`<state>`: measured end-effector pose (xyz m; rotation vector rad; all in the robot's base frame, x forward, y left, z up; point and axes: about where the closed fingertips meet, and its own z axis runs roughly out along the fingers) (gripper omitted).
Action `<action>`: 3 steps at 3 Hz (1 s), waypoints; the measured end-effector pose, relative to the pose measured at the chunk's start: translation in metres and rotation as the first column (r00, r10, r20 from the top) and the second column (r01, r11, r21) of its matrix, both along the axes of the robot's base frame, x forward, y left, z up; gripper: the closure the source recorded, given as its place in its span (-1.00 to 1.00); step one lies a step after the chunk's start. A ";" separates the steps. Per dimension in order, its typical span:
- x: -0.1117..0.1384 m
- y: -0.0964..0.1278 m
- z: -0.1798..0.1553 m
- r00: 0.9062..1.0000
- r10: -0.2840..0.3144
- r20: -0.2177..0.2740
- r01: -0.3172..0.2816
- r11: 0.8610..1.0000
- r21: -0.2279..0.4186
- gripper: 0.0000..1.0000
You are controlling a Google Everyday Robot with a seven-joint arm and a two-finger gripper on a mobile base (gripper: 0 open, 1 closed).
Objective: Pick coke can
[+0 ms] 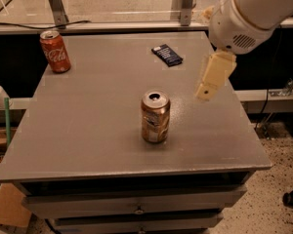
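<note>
The coke can (pixel 55 51), red-orange with white cursive lettering and a silver top, stands upright at the table's far left corner. My gripper (pixel 211 79) hangs from the white arm at the upper right, over the right side of the grey table (pixel 102 130), far from the coke can. Only one cream-coloured finger shows, pointing down and left.
A gold-brown can (pixel 155 117) with a pale label stands upright near the table's middle, left of the gripper. A small dark blue packet (pixel 167 55) lies flat at the far side. Drawers sit below the front edge. A cardboard box (pixel 10 206) lies on the floor at left.
</note>
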<state>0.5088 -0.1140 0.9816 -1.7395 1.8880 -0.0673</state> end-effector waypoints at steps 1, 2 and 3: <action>0.033 0.040 0.008 0.993 0.096 0.074 -0.099 0.994 0.038 -1.00; 0.060 0.080 0.017 0.975 0.180 0.128 -0.189 0.980 0.065 -1.00; 0.083 0.121 0.017 0.965 0.235 0.114 -0.249 0.961 0.122 -1.00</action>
